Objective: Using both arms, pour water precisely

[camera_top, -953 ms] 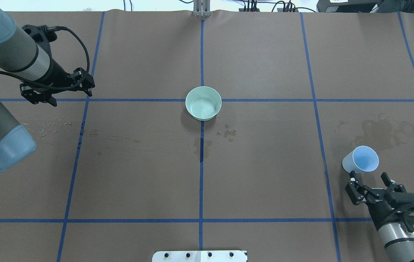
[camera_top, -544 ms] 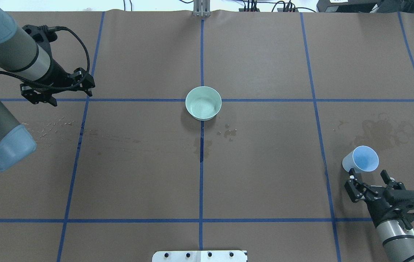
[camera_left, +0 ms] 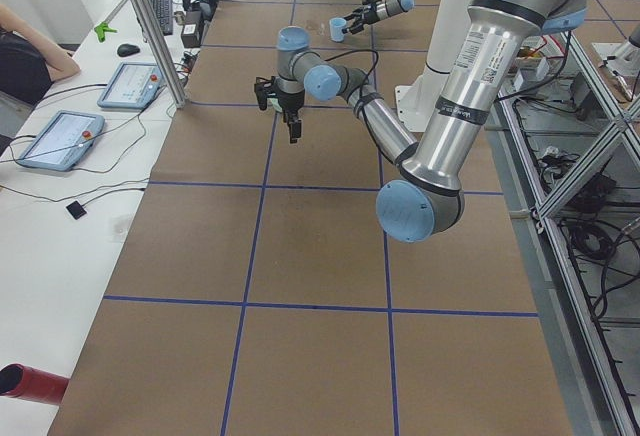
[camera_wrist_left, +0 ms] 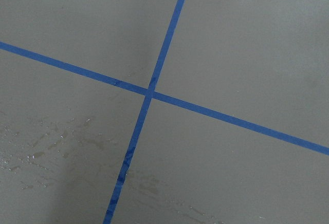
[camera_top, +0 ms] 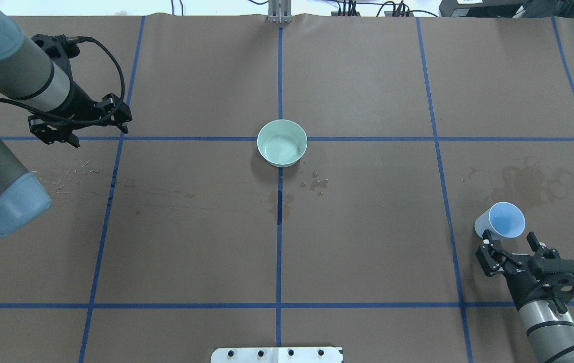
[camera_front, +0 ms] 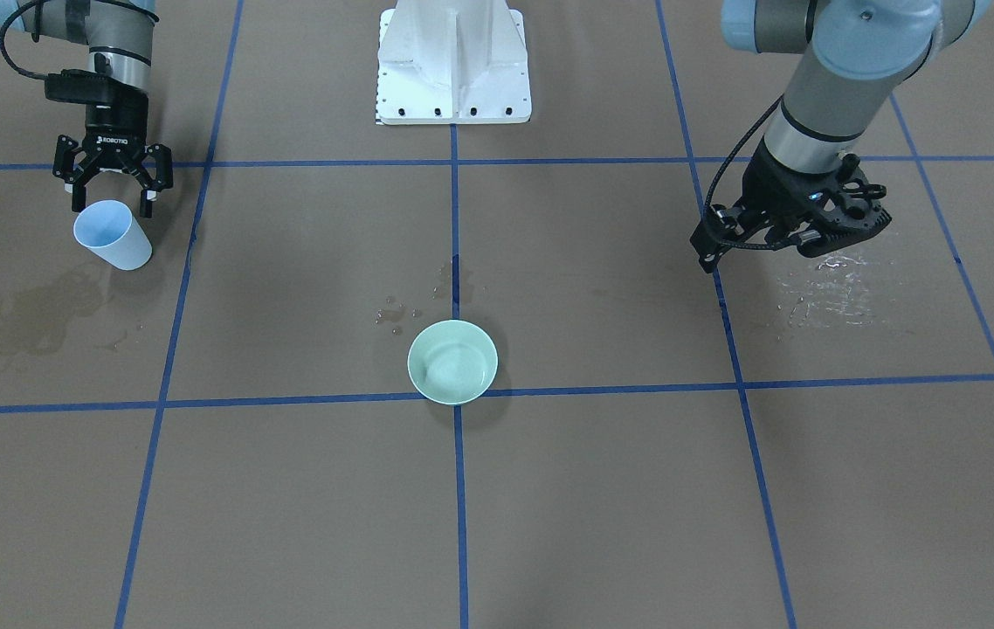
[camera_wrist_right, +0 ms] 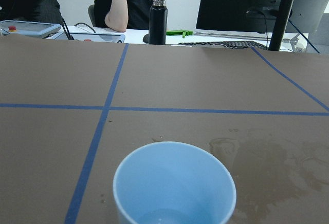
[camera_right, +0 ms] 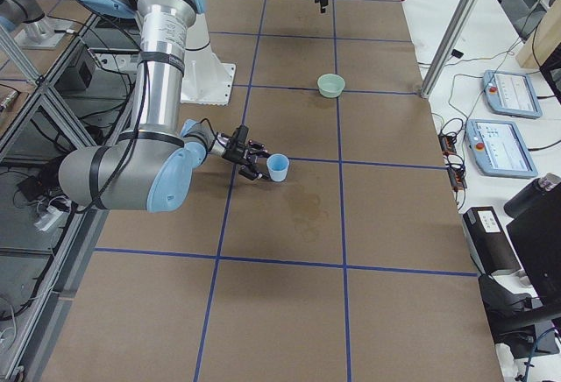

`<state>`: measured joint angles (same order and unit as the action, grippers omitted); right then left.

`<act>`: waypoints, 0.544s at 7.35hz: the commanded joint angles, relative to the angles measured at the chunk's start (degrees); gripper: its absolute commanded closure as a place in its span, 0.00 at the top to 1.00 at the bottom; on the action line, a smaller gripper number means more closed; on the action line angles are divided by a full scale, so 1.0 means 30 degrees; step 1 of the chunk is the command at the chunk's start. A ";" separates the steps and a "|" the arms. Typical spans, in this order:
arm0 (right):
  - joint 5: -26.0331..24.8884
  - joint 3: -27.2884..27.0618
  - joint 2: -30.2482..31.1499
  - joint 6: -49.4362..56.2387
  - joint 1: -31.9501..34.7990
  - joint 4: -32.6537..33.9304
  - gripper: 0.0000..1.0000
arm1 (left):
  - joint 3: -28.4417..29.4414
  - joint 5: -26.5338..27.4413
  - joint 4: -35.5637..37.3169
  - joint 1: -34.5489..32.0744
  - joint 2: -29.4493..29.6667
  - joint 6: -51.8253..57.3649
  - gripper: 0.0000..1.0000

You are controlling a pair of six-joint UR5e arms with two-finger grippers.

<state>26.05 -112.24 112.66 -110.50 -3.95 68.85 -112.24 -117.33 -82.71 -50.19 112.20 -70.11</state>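
A pale blue cup [camera_top: 501, 222] stands at the table's right side, and a little water glints at its bottom [camera_wrist_right: 163, 217]. My right gripper [camera_top: 509, 243] is open just on the robot's side of the cup [camera_front: 113, 234], fingers apart and not closed on it. A pale green bowl [camera_top: 282, 143] sits at the central tape crossing with a shallow pool of water [camera_front: 452, 367] inside. My left gripper [camera_top: 54, 140] hangs open and holds nothing, above the far left of the table, pointing down. Both arms reach in from the table's two sides.
Spilled water [camera_front: 829, 281] shines on the brown paper under the left gripper, and droplets [camera_top: 317, 184] lie beside the bowl. Dried stains [camera_top: 529, 181] mark the paper beyond the cup. The white pedestal [camera_front: 453, 61] stands at the robot's edge. People and a black bottle [camera_wrist_right: 158, 21] are past the far edge.
The right gripper has turned slightly and its wrist has shifted a little away from the robot. Cup, bowl and left arm have not moved.
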 commanded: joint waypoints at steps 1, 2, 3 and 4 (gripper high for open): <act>0.0311 0.0261 -0.0723 0.0561 0.0464 -0.0010 0.99 | -0.0027 0.0000 0.0000 0.0001 0.0040 -0.0125 1.00; 0.0312 0.0351 -0.0757 0.0651 0.0640 -0.0010 0.99 | 0.0001 0.0000 0.0000 0.0001 0.0011 -0.0126 1.00; 0.0341 0.0438 -0.0757 0.0797 0.0845 -0.0010 0.99 | 0.0002 0.0000 0.0000 0.0001 0.0011 -0.0126 1.00; 0.0486 0.0671 -0.0844 0.0828 0.1079 -0.0039 0.99 | 0.0002 0.0000 0.0000 0.0030 0.0040 -0.0155 1.00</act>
<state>27.12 -110.90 110.41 -108.31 -1.54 68.80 -112.25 -117.33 -82.70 -50.16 112.26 -70.50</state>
